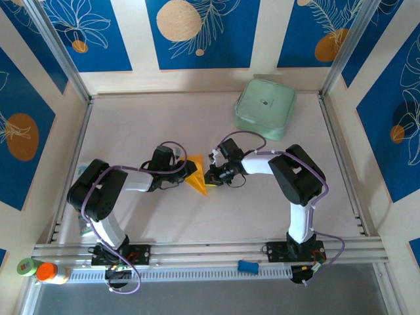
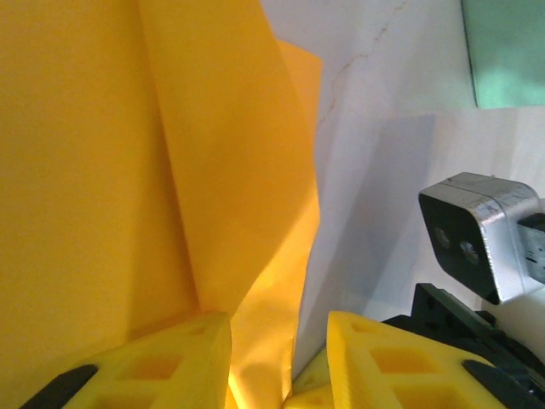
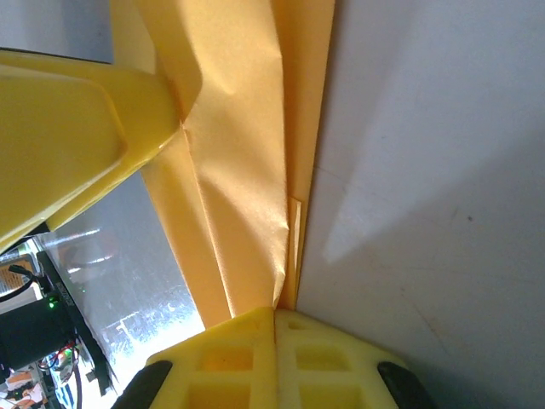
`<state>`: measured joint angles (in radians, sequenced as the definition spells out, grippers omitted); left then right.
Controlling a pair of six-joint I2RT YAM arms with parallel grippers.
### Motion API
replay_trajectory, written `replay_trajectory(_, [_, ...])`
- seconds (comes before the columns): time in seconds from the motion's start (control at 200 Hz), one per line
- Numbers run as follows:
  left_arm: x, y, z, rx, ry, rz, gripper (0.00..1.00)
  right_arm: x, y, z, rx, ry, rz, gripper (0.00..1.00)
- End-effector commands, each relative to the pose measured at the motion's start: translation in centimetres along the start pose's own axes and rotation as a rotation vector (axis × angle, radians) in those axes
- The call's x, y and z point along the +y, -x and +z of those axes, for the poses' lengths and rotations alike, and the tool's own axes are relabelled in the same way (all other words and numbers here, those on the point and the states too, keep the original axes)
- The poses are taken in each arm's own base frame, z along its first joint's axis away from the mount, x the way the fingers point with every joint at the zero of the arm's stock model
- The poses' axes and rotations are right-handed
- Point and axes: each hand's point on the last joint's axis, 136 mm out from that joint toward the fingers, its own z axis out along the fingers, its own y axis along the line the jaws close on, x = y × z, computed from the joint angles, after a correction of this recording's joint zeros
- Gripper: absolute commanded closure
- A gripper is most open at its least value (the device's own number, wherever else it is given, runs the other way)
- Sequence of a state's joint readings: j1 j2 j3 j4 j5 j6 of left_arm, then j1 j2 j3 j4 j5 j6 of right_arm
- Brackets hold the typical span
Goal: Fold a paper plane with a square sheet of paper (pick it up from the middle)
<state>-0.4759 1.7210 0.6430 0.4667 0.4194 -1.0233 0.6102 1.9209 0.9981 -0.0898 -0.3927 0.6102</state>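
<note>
The orange-yellow sheet of paper [image 1: 197,177] lies mid-table, folded and creased into a pointed wedge. It rests on the table between my two grippers, which meet at it from either side. My left gripper [image 1: 188,172] is at its left side. In the left wrist view its jaws [image 2: 279,328] stand apart, and a fold of the paper [image 2: 128,170] runs loosely through the gap. My right gripper [image 1: 210,176] is at the paper's right side. Its fingers [image 3: 274,313] are pressed together on the layered edge of the paper [image 3: 238,170]. One left fingertip [image 3: 77,128] touches a crease.
A mint-green rounded-square case [image 1: 265,107] sits at the back right, its corner also in the left wrist view [image 2: 507,51]. A small blue item [image 1: 247,266] lies on the front rail. An orange-capped bottle [image 1: 47,271] stands at the front left. Walls enclose the table.
</note>
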Motion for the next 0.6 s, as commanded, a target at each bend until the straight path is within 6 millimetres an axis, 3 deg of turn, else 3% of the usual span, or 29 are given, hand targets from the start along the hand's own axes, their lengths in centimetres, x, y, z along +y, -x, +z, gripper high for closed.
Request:
replay_trajectory(0.0, [-2.7, 0.9, -1.0, -0.025, -0.087, 0.048, 0.67, -3.6, -1.9, 0.9, 0.041, -0.135, 0.042, 1.00])
replay_trajectory(0.115, [-2.9, 0.9, -0.7, -0.007, -0.086, 0.070, 0.71, -3.6, -1.9, 0.9, 0.051, -0.143, 0.030, 1.00])
replay_trajectory(0.365, [-0.9, 0.5, 1.1, 0.044, -0.021, 0.021, 0.77, -3.4, -1.6, 0.7, 0.052, -0.144, 0.019, 1.00])
replay_trajectory(0.595, [1.4, -0.1, 1.5, 0.077, 0.080, -0.025, 0.78, -2.2, -1.0, 0.0, 0.034, -0.116, 0.010, 0.96])
